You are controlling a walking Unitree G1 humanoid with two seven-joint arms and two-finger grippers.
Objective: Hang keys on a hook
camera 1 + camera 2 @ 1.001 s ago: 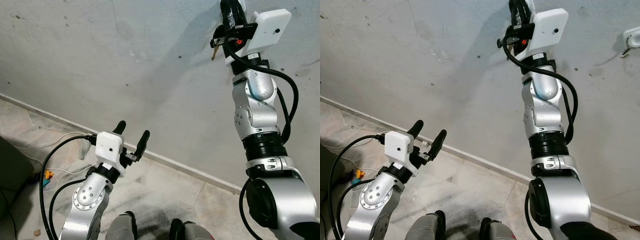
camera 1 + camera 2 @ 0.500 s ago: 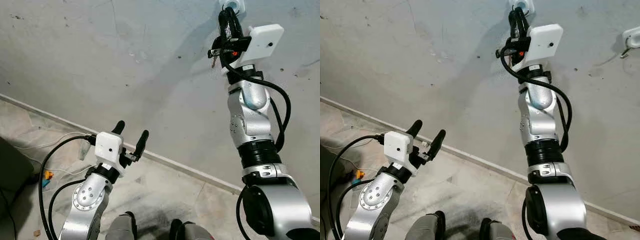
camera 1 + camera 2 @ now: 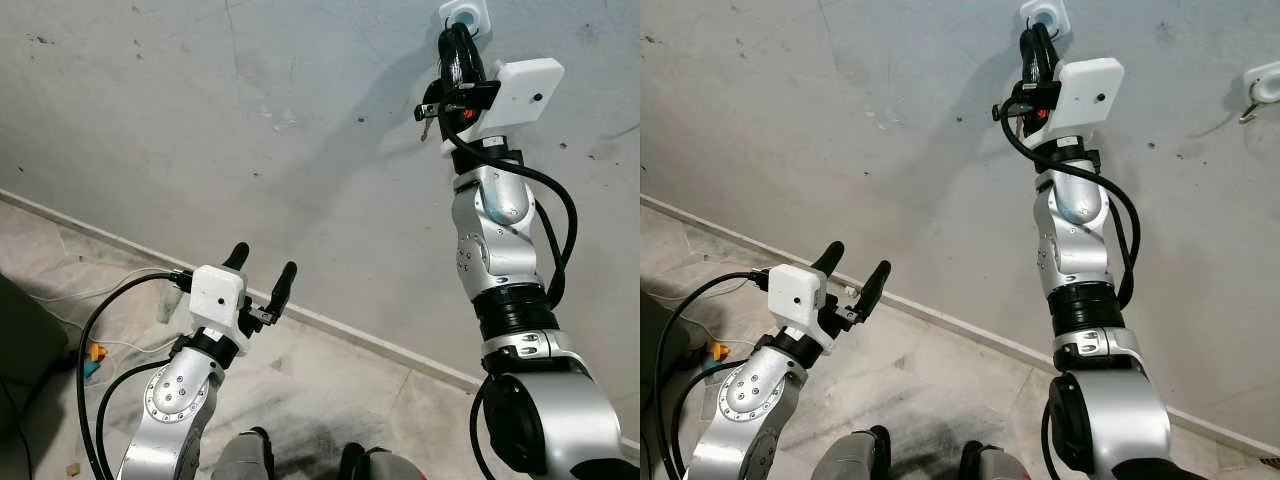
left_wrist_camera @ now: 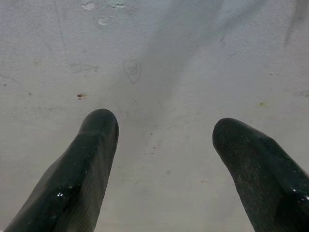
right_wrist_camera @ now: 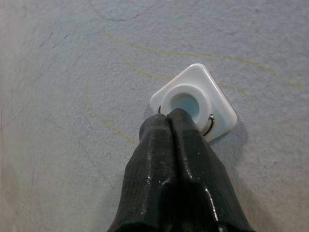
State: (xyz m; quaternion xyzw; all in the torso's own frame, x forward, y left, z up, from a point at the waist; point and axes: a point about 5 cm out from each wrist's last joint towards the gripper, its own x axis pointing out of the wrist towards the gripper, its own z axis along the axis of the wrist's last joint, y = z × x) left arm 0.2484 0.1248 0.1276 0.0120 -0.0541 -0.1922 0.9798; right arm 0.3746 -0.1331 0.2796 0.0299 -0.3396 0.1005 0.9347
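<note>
While my right arm reaches high up the grey wall (image 3: 250, 110), I see the right pincer (image 5: 170, 118) with its two black fingers (image 5: 154, 159) pressed together, tips touching the white hook (image 5: 194, 99) mounted there. The hook's own thin metal wire shows on either side of the fingertips, looped around the hook's round knob, and the pincer is holding the keys between its fingers in front of the hook. Just beneath the pincer's base a key (image 3: 426, 112) dangles. Off to the far side of that arm sits a second hook (image 3: 1262, 82) on the wall. My left pincer (image 3: 263, 266) hovers low near the skirting, fingers spread wide, facing bare wall. I can read no writing or brand anywhere.
</note>
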